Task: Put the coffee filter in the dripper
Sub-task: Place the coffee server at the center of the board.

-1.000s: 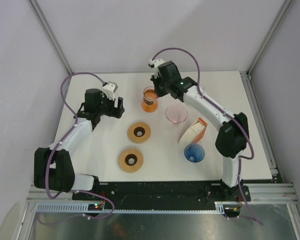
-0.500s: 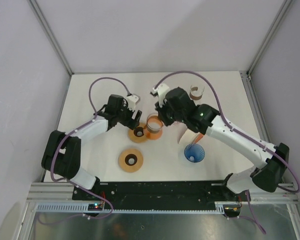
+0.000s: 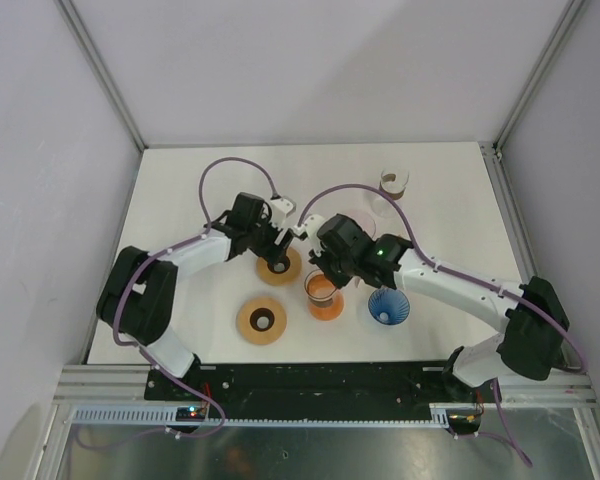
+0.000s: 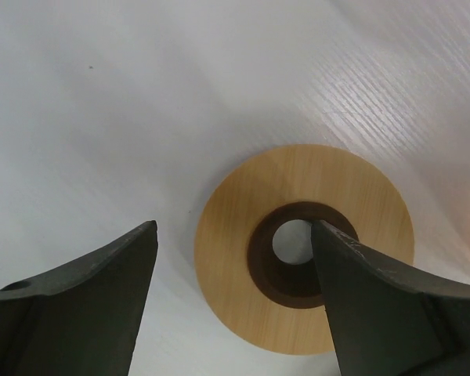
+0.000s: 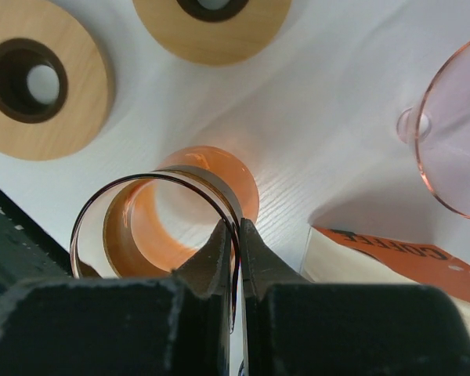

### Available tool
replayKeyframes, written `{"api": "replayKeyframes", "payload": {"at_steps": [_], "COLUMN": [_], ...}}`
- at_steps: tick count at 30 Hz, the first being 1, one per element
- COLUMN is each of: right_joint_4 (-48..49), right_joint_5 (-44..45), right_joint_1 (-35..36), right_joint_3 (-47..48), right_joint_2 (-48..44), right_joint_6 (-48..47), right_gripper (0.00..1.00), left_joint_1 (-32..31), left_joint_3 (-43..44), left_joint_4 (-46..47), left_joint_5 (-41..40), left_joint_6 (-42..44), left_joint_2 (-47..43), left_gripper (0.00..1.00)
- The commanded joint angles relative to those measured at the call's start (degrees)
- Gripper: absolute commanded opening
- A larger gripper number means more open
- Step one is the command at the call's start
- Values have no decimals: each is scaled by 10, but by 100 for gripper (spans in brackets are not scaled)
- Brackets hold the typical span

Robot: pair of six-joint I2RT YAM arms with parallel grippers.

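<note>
White table (image 3: 450,220) with coffee gear gathered at its middle.
Two wooden rings lie left of centre, the upper ring (image 3: 292,268) and the lower ring (image 3: 248,318) near each other but apart. Just right of them is an orange glass (image 3: 324,298); whether its base touches the top cannot be told. A blue dripper (image 3: 388,306) sits right of it, and a small cup (image 3: 394,181) stands at the upper right. The right wrist view shows a pink dripper (image 5: 454,133) beside an orange-and-cream box (image 5: 392,262).

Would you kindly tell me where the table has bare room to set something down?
Bare table lies in the far-left corner and right of the small roll. The middle is crowded: wooden rings, glass server, blue dripper.
</note>
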Motion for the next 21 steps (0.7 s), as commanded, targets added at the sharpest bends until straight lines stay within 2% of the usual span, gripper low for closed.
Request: {"api": "replayKeyframes", "payload": {"at_steps": [1, 6, 12, 13, 17, 21], "right_joint_4": [84, 128, 148, 151, 160, 163], "right_joint_5": [-31, -69, -85, -89, -95, -97], "right_joint_1": [-19, -33, -42, -43, -43, -42], "right_joint_3": [-26, -56, -63, -64, -64, -64], "right_joint_2": [1, 14, 35, 37, 46, 42], "right_joint_6": [-10, -7, -4, -4, -3, -2], "right_gripper": [0, 0, 2, 5, 30, 43], "left_joint_1": [-16, -18, -18, -18, -18, -18], "left_joint_3": [15, 6, 14, 14, 6, -5], "left_joint_4": [5, 4, 5, 5, 4, 5], "left_joint_5": [-7, 9, -18, -20, -24, -21], "left_joint_6": [19, 24, 20, 21, 31, 42], "left_joint_2": [2, 2, 22, 23, 15, 6], "left_gripper": [83, 82, 75, 75, 74, 74]}}
